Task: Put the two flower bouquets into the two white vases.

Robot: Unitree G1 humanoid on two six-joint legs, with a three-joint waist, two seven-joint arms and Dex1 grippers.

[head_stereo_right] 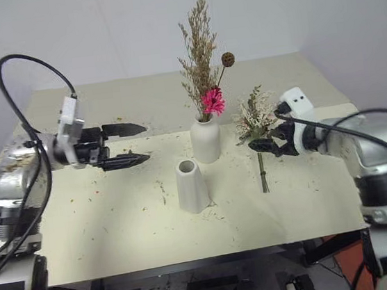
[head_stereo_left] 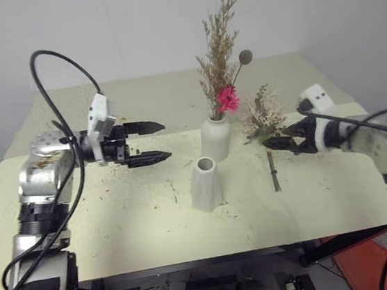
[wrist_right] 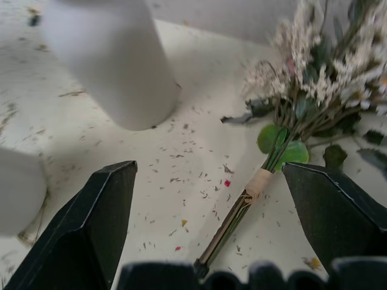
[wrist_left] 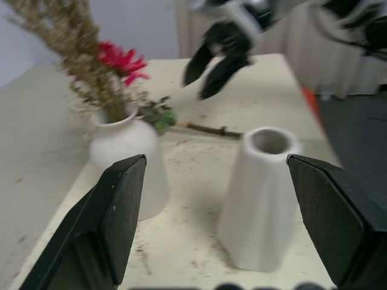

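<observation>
The thin bunch of tan dried grasses with a magenta daisy (head_stereo_left: 221, 65) is seen standing upright in the rounded, narrow-necked white ceramic vase (head_stereo_left: 216, 139) on the cream-covered table (head_stereo_left: 118, 223). The straight-sided, tapering white vase (head_stereo_left: 206, 184) stands just in front of it. The fuller bunch of cream sprigs and green leaves (head_stereo_left: 266, 126) is laid flat beside the rounded vase. The right gripper (head_stereo_left: 282, 140) is held over its stem, jaws spread wide. The left gripper (head_stereo_left: 153, 142) is held well apart from both vases, jaws likewise spread, nothing gripped.
</observation>
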